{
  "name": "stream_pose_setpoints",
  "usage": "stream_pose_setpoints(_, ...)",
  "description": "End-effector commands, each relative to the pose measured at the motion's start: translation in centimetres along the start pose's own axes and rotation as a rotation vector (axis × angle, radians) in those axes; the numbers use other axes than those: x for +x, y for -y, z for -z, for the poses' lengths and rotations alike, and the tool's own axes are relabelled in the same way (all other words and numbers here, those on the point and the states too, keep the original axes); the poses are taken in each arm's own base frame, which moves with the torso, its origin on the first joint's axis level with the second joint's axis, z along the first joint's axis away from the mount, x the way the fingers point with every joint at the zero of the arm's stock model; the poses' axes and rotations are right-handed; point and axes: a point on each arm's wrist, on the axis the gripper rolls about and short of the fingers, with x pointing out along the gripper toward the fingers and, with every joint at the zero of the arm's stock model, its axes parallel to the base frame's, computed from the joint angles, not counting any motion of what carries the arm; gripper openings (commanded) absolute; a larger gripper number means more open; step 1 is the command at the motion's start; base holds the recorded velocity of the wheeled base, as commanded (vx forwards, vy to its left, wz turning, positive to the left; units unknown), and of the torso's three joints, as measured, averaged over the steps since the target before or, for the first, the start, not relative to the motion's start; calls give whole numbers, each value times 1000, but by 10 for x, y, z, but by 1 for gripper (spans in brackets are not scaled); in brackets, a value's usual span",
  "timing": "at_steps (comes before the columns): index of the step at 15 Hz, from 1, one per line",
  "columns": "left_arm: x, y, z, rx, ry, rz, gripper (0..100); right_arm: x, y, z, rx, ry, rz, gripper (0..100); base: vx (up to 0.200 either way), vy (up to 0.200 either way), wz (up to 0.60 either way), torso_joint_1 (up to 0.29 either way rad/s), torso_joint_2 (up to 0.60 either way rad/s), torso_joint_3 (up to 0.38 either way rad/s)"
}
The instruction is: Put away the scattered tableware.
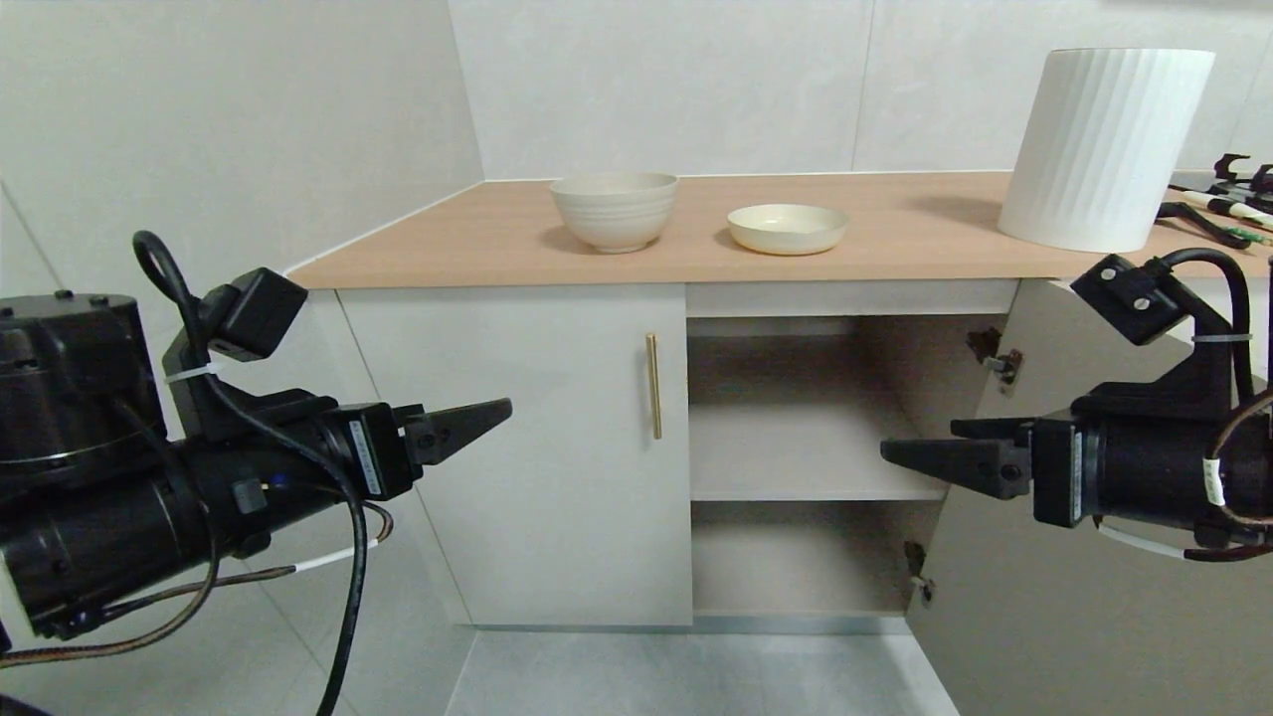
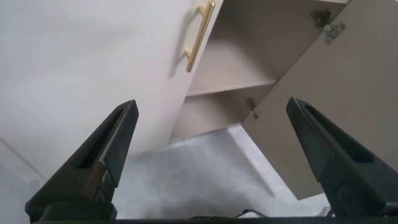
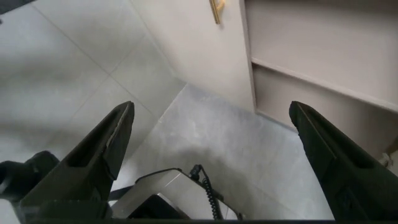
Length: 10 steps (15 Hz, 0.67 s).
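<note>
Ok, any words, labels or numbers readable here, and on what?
Nothing is legible.
The left sticker, on the left claw: too small to read.
The right sticker, on the right claw: too small to read.
The bowl, plate and cabinet door: no print seen.

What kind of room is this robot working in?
Most likely a kitchen, or a mock-up of one: a wood-topped counter carrying a bowl and a shallow dish, a white cabinet beneath it with one door swung open onto shelves, and tiled walls.
</note>
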Motion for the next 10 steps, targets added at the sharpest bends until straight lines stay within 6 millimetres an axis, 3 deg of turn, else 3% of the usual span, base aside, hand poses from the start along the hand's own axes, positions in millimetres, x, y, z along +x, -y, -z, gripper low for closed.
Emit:
stream_pose_setpoints(1,0,-1,0,2,0,-4,100,-4,-3,0,-2,-4,-8,100,200,0,0,2,-2,2)
stream_pose_setpoints(5,1,-2,0,2,0,-10,100,-17,-8,0,-7,-3,-99,100,200,0,0,5,0,-1)
stream_pose_setpoints(10,0,-2,-1,2,5,-10,100,-19,-9,1,-6,-10,-105,100,200,0,0,4,3,3)
